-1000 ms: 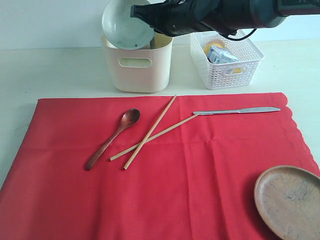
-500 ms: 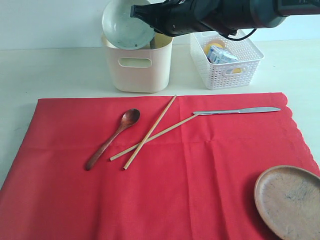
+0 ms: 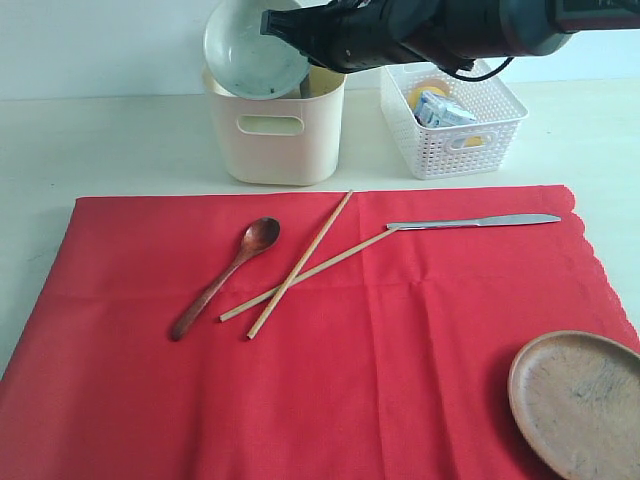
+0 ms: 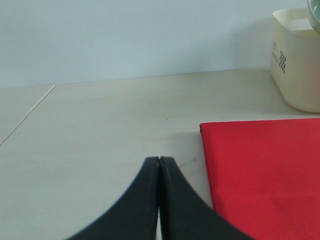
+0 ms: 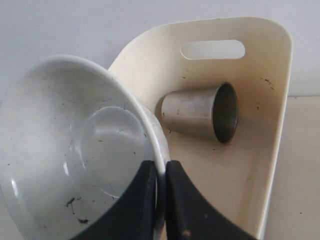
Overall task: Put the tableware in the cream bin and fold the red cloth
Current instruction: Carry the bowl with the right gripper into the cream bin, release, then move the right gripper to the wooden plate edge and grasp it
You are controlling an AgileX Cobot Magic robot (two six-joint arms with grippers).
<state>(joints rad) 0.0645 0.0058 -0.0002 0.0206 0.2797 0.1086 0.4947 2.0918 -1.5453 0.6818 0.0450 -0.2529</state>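
Left gripper (image 4: 159,162) hanging over bare desk, jaws pressed together, empty. Red cloth (image 3: 400,350) lying flat along front edge, carrying spoon (image 3: 225,278), chopsticks (image 3: 300,262), knife (image 3: 475,221) and plate (image 3: 580,400) at front-right corner. Right gripper (image 5: 160,167) pinching bowl (image 5: 75,145) rim over cream bin (image 3: 275,140) at back edge, steel cup (image 5: 200,112) lying inside.

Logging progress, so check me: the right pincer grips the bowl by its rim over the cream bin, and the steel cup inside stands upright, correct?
Not quite: the steel cup lies on its side in the cream bin, as the right wrist view shows. The right pincer does grip the bowl by its rim over it.
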